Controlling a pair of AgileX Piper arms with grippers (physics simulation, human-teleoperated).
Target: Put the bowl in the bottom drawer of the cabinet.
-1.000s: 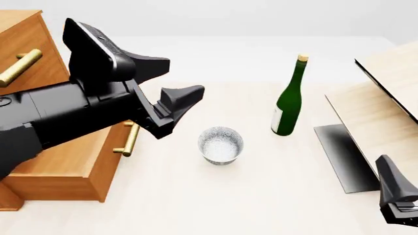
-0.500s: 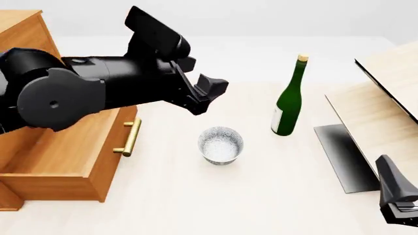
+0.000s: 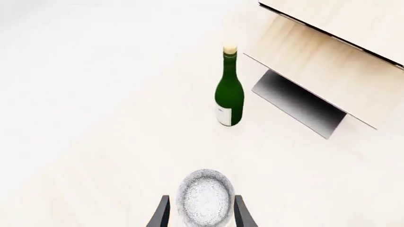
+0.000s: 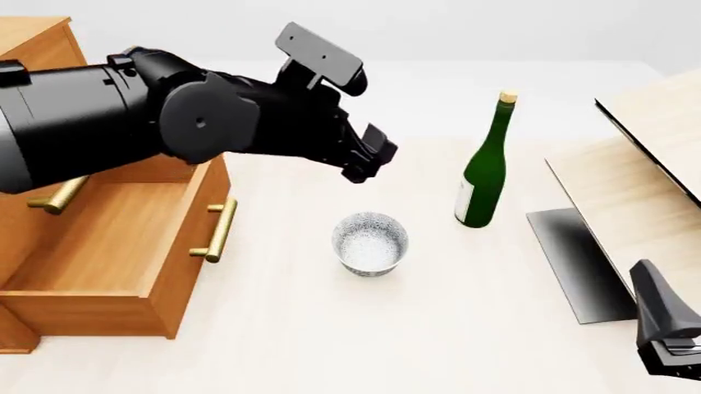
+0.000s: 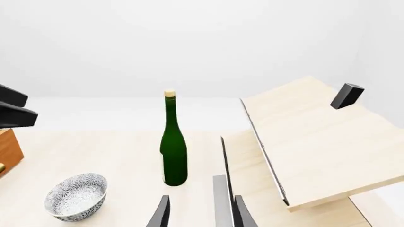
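The left gripper (image 4: pixel 367 156) hangs above the table (image 4: pixel 438 328) with its fingers spread and nothing between them; in its wrist view the fingertips frame the bowl (image 4: pixel 370 242), which sits upright directly below and just ahead. The bowl is round, so no grasp axis is favoured. The bottom drawer (image 4: pixel 121 263) of the cabinet (image 4: pixel 44 57) stands pulled out just left of the bowl. The right gripper (image 4: pixel 666 332), likewise open and empty, sits well apart at the near right, making the left arm the nearer.
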